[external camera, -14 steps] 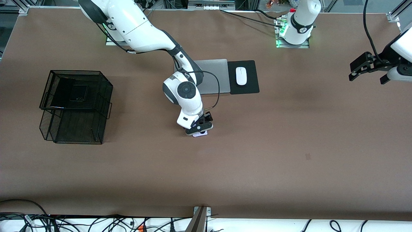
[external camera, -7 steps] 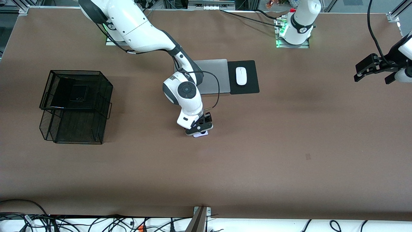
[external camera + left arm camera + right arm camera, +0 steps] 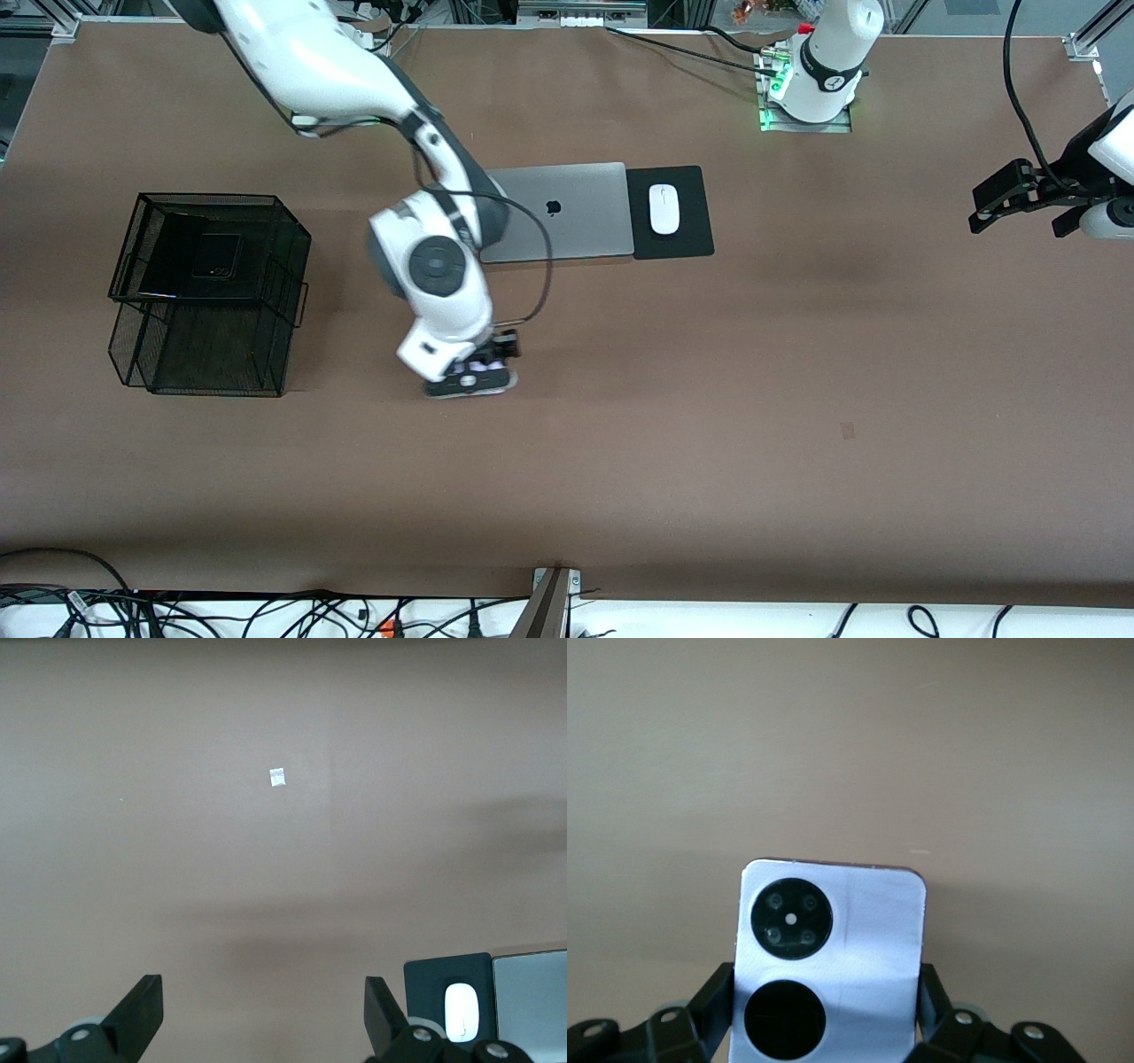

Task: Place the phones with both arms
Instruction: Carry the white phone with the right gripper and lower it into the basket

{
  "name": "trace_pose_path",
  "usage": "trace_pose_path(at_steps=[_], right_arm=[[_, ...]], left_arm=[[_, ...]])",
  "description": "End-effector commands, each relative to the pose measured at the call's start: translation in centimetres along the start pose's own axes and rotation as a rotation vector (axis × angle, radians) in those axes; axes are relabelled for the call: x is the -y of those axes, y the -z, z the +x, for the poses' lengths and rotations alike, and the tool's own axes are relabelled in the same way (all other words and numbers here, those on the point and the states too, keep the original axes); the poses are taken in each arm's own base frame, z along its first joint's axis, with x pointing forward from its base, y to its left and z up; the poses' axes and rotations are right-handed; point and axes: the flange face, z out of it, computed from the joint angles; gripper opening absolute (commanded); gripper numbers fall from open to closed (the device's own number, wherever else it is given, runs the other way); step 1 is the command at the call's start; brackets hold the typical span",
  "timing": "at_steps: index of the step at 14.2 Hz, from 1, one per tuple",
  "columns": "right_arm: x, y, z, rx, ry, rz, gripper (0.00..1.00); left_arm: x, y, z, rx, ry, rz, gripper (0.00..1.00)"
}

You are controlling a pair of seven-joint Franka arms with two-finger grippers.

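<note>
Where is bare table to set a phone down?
Bare table spans the strip nearer the camera than the laptop and mousepad. Crowded: the mesh rack. Right gripper holds the lilac-white phone; left gripper waits open.

Table point(image 3: 709, 443) open nearer the camera; wire basket point(image 3: 208, 292) blocks one end.

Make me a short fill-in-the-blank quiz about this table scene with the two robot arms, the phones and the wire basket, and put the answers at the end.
1. The right gripper is shut on the small lilac-white phone, whose back shows two black ____.
2. A black phone lies in the top tier of the black wire ____.
3. The white oval mouse rests on a black pad beside the closed silver ____.
4. The left gripper, over bare table at the left arm's end, has its fingers ____.

Answers: circles; basket; laptop; open
</note>
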Motion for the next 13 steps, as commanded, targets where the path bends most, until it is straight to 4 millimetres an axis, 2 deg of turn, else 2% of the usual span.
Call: trace_pose_path(at_steps=[1,3,6,8,10,13], right_arm=[[-6.7,4.1,-0.6,0.072,0.008,-0.096,0.01],[-13.2,4.7,-0.2,0.144,-0.021,-0.101,0.01],[-22.6,5.2,-0.9,0.252,-0.026,-0.028,0.01],[-28.3,4.2,-2.1,0.277,0.022,-0.026,0.01],[-32.3,2.2,-3.4,0.284,0.028,-0.037,0.01],[-35.6,-0.5,-6.3,0.208,0.020,-0.032,0.01]], left_arm=[[-0.2,-0.3,0.1,-0.004,0.010,-0.001,1.00],[-0.1,-0.3,0.1,-0.004,0.012,-0.001,1.00],[-0.2,-0.2,0.2,-0.005,0.010,-0.001,1.00],[-0.1,-0.2,0.2,-0.005,0.012,-0.001,1.00],[-0.2,-0.2,0.2,-0.005,0.010,-0.001,1.00],[-0.2,-0.5,0.3,0.000,0.010,0.000,1.00]])
